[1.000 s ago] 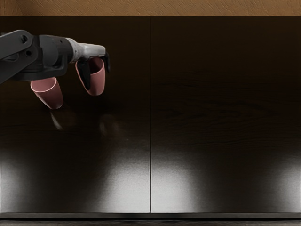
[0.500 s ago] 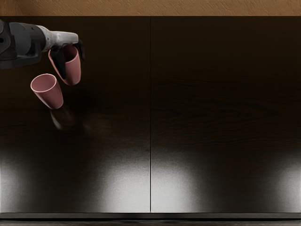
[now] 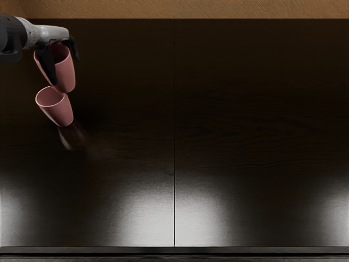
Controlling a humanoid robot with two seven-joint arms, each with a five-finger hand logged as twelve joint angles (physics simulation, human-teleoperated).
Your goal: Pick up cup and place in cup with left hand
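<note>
Here's my left hand [image 3: 53, 36], black fingers [image 3: 48, 64] closed around a tapered pink smooth-sided cup [image 3: 66, 76], partly hiding its rim and side! Its base meets the matching pink cup [image 3: 59, 113] on the dark wood-grained table [image 3: 245, 131] in view; contact, I can't tell. My arm's cut off at the left edge.

Dark, glossy wood-grained table [image 3: 245, 131].

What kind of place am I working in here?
Probably a simulated kitchen or dining spot: a dark wood-grain table, a pink cup standing on it, and a matching cup in the left hand.
</note>
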